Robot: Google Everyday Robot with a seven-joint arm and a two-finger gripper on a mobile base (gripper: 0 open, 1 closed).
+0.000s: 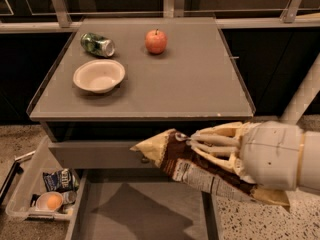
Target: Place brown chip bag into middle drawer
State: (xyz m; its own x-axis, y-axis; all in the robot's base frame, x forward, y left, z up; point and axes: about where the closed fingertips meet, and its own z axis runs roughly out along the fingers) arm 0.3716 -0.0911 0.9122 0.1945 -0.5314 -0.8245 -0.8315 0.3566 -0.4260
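My gripper (192,143) is shut on the brown chip bag (200,171), a crinkly bag with a dark brown middle and pale tan ends. It holds the bag lengthwise, in front of the cabinet's front edge and above the right side of the open middle drawer (145,211), whose bare grey floor shows below. The bag's tan tip covers the small knob on the drawer front panel (95,155) above. The bag hangs clear of the drawer floor.
On the grey cabinet top (200,84) are a white bowl (99,75), a tipped green can (97,44) and a red apple (156,41). A clear bin (22,189) at lower left holds a small dark bag and a pale cup. A white post (302,96) stands right.
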